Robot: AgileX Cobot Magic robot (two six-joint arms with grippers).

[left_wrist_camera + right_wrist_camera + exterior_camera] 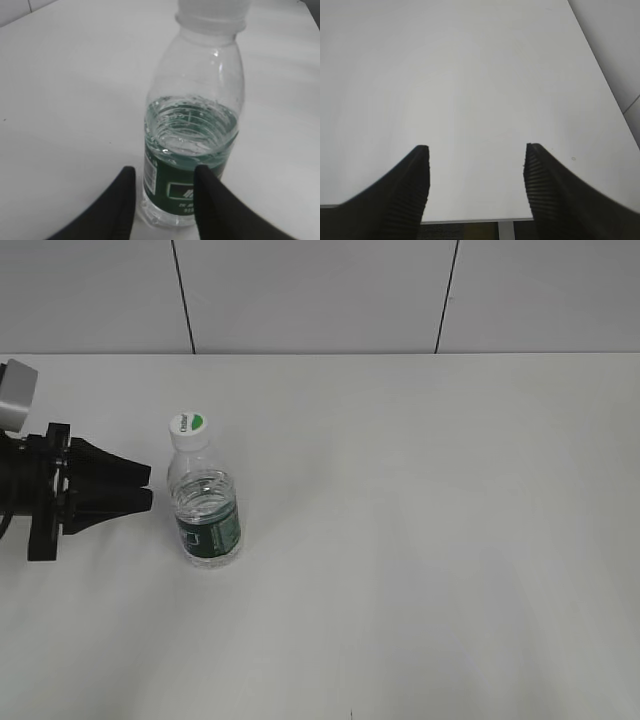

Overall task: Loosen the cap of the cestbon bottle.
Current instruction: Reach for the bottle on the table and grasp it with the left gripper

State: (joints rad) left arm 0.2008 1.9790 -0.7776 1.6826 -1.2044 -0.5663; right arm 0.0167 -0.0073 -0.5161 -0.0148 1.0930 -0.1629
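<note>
**A:** How far along does this look?

**B:** Barely begun, I'd judge. The small clear plastic cestbon bottle with the dark green label band (205, 510) stands upright on the plain white table (430, 540), about half full of water, and the small round white screw cap with the green patch (188, 430) sits on its neck. Whether the cap has been turned at all, I can't tell.

**A:** Where is the left gripper (148, 486)?

**B:** Level with the bottle's shoulder, tips just short of it. In the exterior view a thin strip of table shows between them. In its wrist view the bottle is directly ahead, its label partly behind the black fingers (212, 200), which stand apart with nothing between them. No grip yet.

**A:** And the right gripper (476, 165)?

**B:** Out of the exterior view. Its own camera shows the ribbed fingers (412, 190) spread wide over bare table, holding nothing. No bottle in front of it.

**A:** So what's left?

**B:** Nearly everything, as I read it: steady the body with the left, bring the right onto the cap above, then twist.
</note>
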